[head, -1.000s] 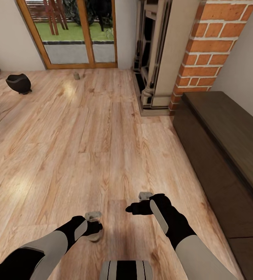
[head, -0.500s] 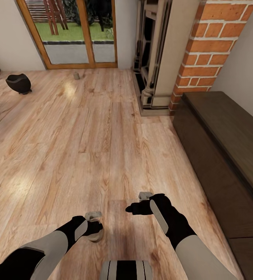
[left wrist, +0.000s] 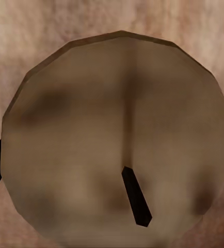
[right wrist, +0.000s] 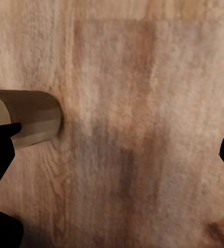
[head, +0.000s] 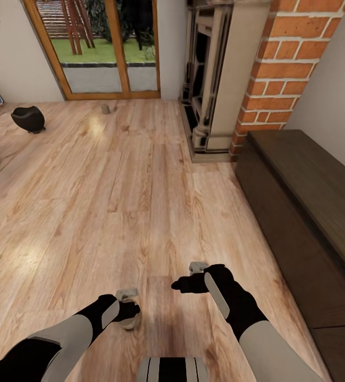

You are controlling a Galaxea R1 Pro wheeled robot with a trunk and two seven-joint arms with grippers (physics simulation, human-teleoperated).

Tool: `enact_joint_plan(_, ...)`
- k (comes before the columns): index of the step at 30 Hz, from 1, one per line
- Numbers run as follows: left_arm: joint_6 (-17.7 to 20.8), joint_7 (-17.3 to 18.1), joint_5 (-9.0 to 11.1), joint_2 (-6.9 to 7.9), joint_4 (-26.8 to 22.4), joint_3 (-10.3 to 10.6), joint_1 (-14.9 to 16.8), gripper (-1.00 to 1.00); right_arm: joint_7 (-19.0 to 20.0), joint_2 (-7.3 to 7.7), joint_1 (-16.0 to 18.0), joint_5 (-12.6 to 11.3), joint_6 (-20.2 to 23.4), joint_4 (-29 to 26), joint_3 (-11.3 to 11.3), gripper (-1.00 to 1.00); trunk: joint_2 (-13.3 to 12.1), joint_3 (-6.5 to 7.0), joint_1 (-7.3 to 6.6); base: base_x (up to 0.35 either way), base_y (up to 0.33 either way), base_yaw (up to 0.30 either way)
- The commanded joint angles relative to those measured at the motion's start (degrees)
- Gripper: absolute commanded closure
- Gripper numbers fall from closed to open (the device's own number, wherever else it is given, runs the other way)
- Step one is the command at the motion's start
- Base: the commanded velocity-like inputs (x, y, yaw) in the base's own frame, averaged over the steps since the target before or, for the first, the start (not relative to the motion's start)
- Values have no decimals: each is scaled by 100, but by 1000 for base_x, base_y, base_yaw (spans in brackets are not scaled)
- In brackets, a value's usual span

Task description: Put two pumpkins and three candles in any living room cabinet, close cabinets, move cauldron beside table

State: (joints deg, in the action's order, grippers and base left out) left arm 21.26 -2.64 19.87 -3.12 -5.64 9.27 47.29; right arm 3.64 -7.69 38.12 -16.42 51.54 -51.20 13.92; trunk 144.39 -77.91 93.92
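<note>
Low over the wooden floor (head: 114,201), the left claw (head: 129,313) is seen pointing downward with a stubby tan candle (head: 131,317) caught between its fingers; the candle's round top with a short dark wick (left wrist: 136,196) is seen end-on from the left wrist, with dark finger edges at both sides of it, so the claw is clamped on the candle. Just to the right, the right claw (head: 180,285) is held above bare boards with its fingers spread apart and nothing between them; the side of the same candle (right wrist: 32,118) is glimpsed beside one finger. Farther off, a second small candle (head: 105,109) is seen on the floor near the glass door (head: 103,48), and the black cauldron (head: 28,118) at the far left. Along the right wall the dark cabinet (head: 300,223) is seen with its front shut.
</note>
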Motion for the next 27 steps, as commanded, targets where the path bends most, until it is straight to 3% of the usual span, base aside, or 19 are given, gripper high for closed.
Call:
enact_joint_plan(1,31,-24,44,2,-14,45,-1,100,39,-1,2,43,23,-4,-2,-100,0,19,-3,0,0,0)
enact_joint_plan(27,36,-26,52,20,-25,9,-1,100,39,4,2,43,14,-4,-11,-100,-35,658,-70,0,0,0)
